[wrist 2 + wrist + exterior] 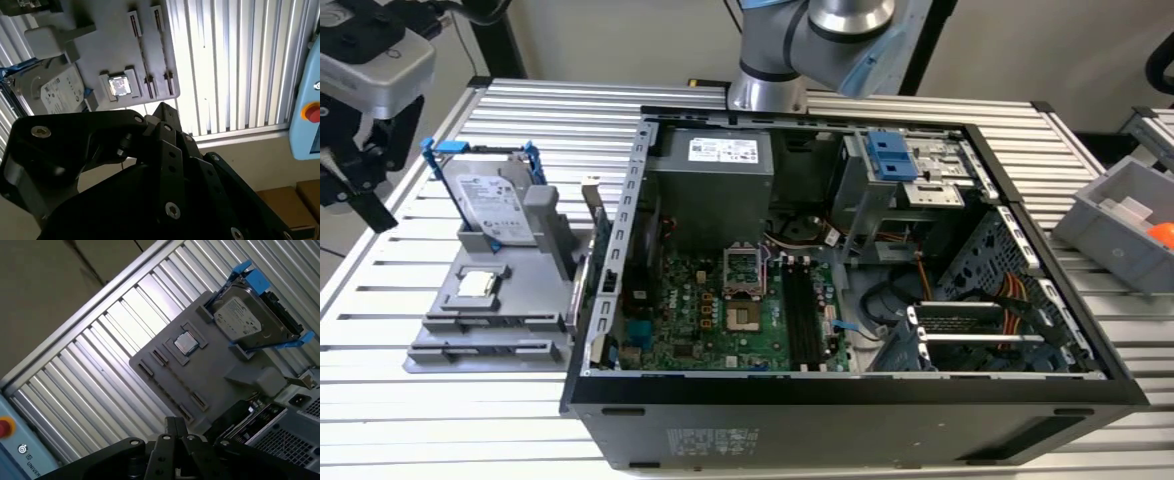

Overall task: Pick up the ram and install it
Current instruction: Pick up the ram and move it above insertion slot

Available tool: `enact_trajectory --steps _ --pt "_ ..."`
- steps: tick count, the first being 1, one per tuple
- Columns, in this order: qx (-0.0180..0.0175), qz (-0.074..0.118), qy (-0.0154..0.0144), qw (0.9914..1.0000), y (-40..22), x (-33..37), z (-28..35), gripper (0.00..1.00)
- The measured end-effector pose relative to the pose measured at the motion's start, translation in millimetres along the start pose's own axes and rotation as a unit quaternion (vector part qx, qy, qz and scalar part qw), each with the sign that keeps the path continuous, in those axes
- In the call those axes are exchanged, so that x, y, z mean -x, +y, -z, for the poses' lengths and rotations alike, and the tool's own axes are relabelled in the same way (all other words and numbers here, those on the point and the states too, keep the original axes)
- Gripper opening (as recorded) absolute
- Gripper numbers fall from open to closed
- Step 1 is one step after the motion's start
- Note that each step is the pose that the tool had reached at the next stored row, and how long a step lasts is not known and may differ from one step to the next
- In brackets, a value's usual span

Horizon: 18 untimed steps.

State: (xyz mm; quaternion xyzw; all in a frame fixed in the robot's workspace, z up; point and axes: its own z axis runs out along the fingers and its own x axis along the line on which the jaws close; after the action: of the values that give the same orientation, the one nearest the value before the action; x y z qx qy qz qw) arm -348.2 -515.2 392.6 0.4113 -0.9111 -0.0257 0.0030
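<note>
Since the ram [252, 416] is a thin bare circuit-board stick, I judge it light and stiff but fragile. Best held by its long edges near the middle, off the chips and contacts, with modest force.

Located in the first wrist view as thin sticks standing on edge in the grey holder's narrow slots.

Relative to the gripper [175, 426], the ram lies ahead in the holder's narrow slots, well apart and untouched. On the holder: narrow slots holding the ram, the square processor chip [185, 343], then the hard drive [245, 320] in its blue frame.

Gripper fingers look pressed together with nothing between them. It hangs out near the edge of the ribbed desk [95, 385], clear of the holder.

Judged: pick not yet made.
</note>
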Motion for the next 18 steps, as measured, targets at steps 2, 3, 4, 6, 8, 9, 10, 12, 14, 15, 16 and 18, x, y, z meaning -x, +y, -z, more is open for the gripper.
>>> enact_trajectory --steps 2,3,4,6,8,9,10,12,14,15,16,18 --pt "0.0001 0.011 0.0005 0.99994 0.0 0.0 0.0 0.0" --pt "0.0002 0.017 0.0008 0.99986 0.0 0.0 0.0 0.0" --pt "0.0003 0.022 0.0011 0.99976 0.0 0.1 -0.1 0.0" --pt "0.0004 0.033 0.0017 0.99945 0.0 0.0 0.0 0.0" --pt "0.0006 0.044 0.0023 0.99901 0.0 0.1 0.0 0.0" --pt "0.0007 0.05 0.0026 0.99874 0.1 0.1 0.0 0.0" --pt "0.0008 0.056 0.0028 0.99843 0.1 0.1 -0.1 0.0" --pt "0.0009 0.067 0.0034 0.99777 0.1 0.1 0.0 0.0" --pt "0.0011 0.078 0.004 0.99696 0.1 0.1 0.0 0.0" --pt "0.0016 0.113 0.0057 0.99353 0.2 0.2 0.0 0.0" --pt "0.0015 0.121 0.0064 0.99265 0.2 0.2 0.0 0.0" --pt "-0.0002 0.135 0.0058 0.99084 0.2 0.2 0.1 0.0"
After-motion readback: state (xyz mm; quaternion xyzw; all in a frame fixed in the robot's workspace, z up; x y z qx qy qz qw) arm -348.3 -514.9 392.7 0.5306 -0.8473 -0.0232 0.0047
